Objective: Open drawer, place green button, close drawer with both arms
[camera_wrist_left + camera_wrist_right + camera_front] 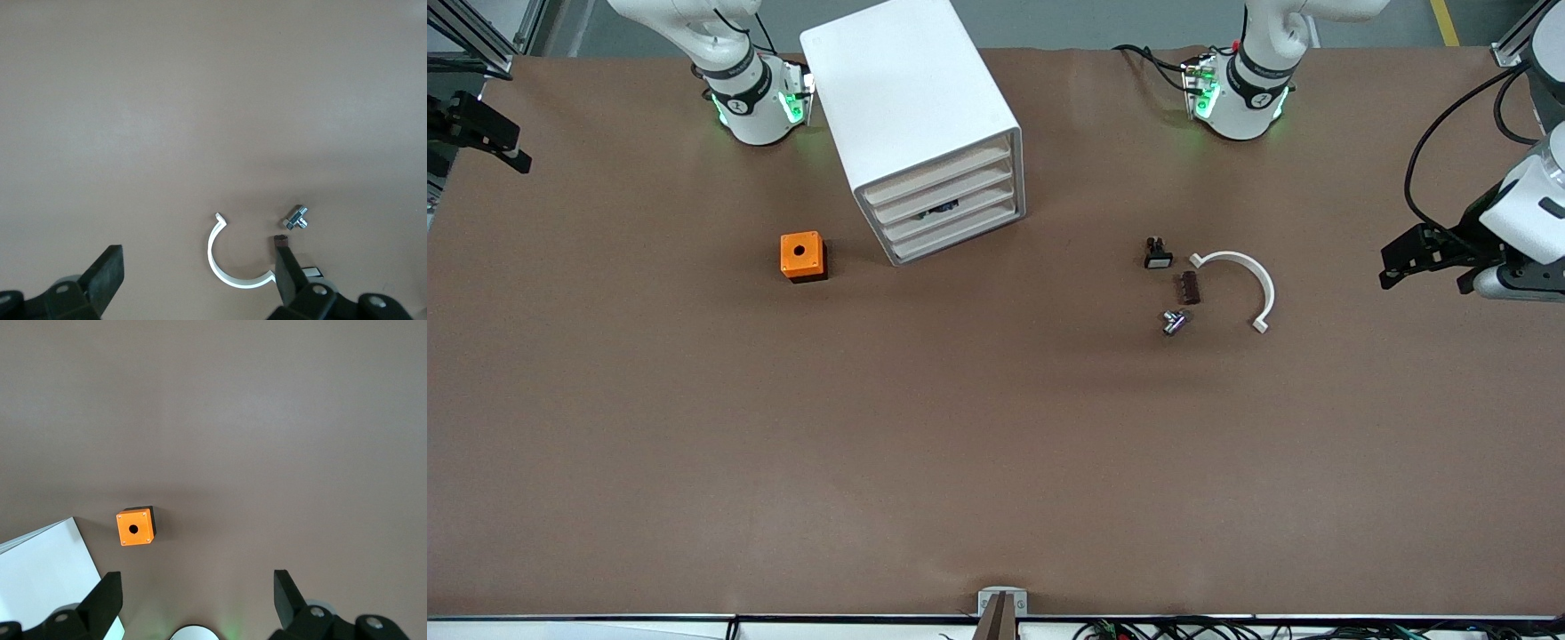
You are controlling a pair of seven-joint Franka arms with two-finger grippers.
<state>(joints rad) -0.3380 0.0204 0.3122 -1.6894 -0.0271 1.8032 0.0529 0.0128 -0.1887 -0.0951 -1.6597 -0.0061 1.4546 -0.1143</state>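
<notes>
Front view — orange cube [802, 255] beside cabinet [914, 120]

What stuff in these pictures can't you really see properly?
- Front view: the button is too small to show its green cap.
- Front view: something dark sits on the drawer's front, too small to make out clearly.
- Left wrist view: the white curved clip is partly covered by the left gripper.
- Right wrist view: the cabinet is cut off by the picture's edge.
</notes>
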